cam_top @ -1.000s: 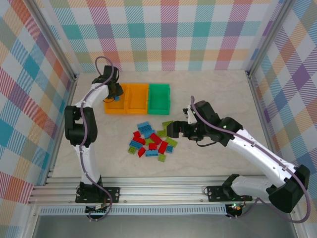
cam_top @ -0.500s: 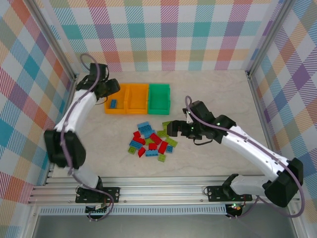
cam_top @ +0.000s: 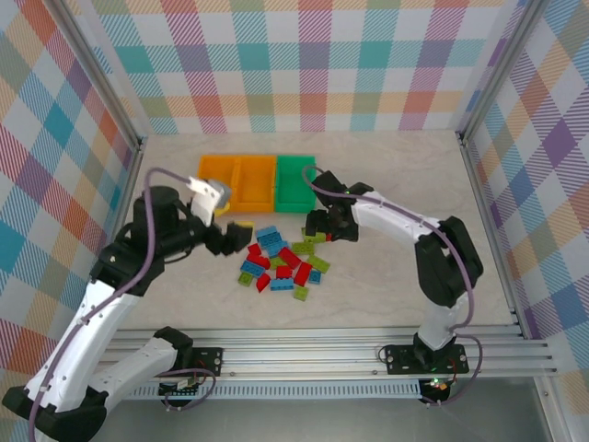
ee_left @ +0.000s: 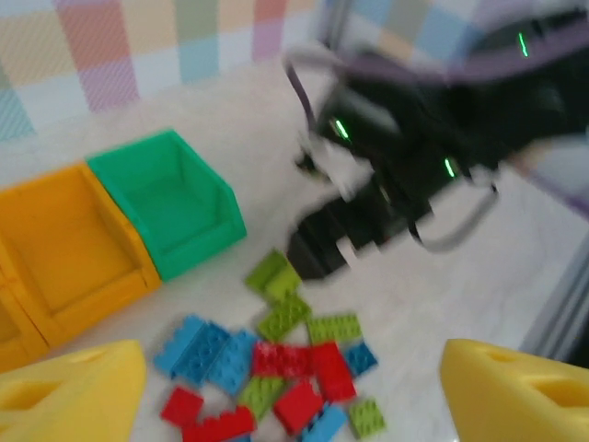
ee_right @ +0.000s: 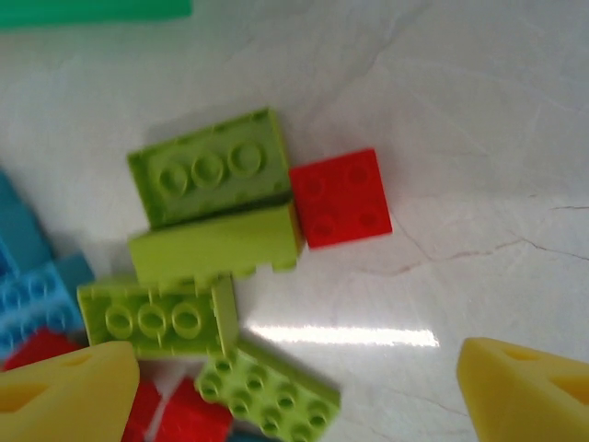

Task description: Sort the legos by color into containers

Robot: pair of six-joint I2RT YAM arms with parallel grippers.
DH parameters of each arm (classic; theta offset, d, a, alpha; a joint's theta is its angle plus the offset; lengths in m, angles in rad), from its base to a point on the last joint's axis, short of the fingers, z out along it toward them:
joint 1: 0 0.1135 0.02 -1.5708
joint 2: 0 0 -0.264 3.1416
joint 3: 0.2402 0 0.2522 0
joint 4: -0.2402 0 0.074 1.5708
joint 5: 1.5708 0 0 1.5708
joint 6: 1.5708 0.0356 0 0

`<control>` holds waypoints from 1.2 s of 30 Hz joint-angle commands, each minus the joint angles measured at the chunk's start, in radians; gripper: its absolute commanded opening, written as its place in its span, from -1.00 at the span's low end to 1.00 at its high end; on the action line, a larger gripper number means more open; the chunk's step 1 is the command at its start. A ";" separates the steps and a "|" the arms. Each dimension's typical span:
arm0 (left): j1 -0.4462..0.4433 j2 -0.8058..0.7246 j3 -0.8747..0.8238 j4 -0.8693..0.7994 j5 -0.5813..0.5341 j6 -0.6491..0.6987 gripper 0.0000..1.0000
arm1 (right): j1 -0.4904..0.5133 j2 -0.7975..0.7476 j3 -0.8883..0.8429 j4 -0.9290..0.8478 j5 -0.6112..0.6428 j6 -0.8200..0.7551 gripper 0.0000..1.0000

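Near the legos [cam_top: 281, 262], left pincer [cam_top: 237, 239], earlier above containers [cam_top: 237, 177].

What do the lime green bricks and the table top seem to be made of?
Lime green bricks: likely hard moulded plastic, slightly shiny; crisp studs, even colour.
Table top: perhaps marble-look laminate or stone, glossy; thin veins, a bright reflected streak.

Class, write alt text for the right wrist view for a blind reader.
Four lime green bricks lie clustered on a pale marbled table, a red square brick at their right side. Blue bricks sit at left; the open end effector's yellow fingertips frame the bottom corners.
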 commanded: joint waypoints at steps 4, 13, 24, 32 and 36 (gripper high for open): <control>-0.027 -0.119 -0.250 0.036 0.143 0.435 1.00 | -0.008 0.134 0.143 -0.073 -0.039 0.232 0.72; -0.027 -0.227 -0.377 0.147 0.110 0.492 1.00 | 0.000 0.181 0.069 0.017 -0.167 0.530 0.56; -0.028 -0.233 -0.397 0.179 0.090 0.476 1.00 | -0.004 0.199 0.071 0.005 -0.146 0.569 -0.36; -0.027 -0.224 -0.400 0.186 0.085 0.470 1.00 | -0.019 0.154 0.020 0.063 -0.135 0.566 0.42; -0.028 -0.217 -0.399 0.188 0.091 0.465 1.00 | -0.041 0.194 0.025 0.104 -0.185 0.561 0.60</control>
